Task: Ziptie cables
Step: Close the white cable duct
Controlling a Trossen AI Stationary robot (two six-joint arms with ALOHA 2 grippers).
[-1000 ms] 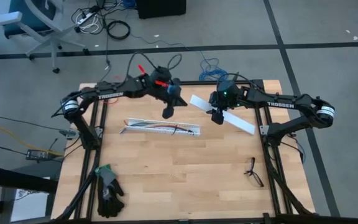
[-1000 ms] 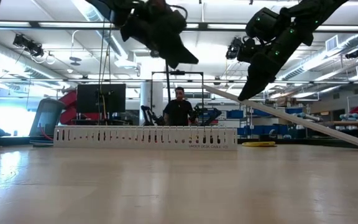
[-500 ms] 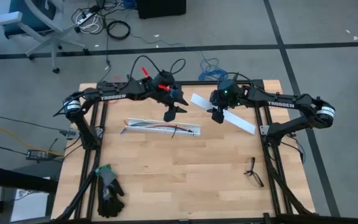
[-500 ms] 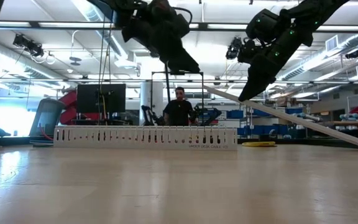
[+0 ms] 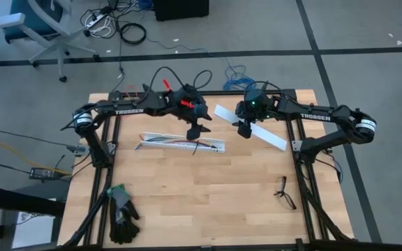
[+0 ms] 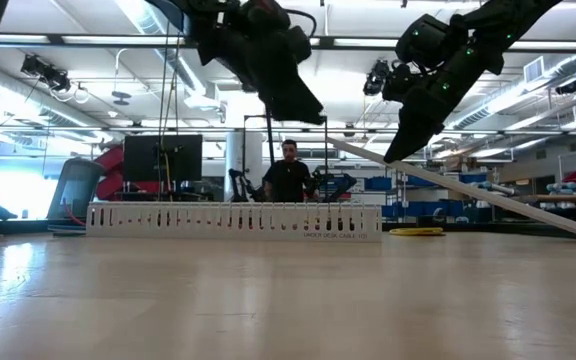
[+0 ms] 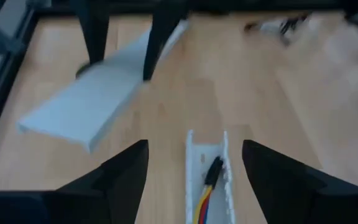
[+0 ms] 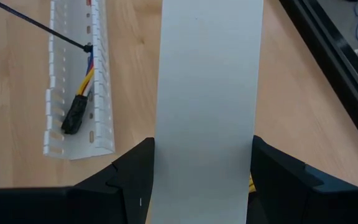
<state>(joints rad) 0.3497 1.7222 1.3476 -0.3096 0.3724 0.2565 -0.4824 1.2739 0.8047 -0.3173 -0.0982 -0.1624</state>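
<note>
Mostly yellow-red cables (image 8: 87,73) — black-tipped — lying inside slotted channel (image 8: 102,106).

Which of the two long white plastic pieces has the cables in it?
The slotted white channel lying flat mid-table; coloured cables run inside it. The other, a plain white cover strip, is held by the right gripper.

The cables (image 8: 84,79), yellow, red and blue with a black end plug, lie lengthwise inside the white slotted channel (image 8: 101,93). The thin black ziptie (image 8: 39,25) slants across them.
</note>
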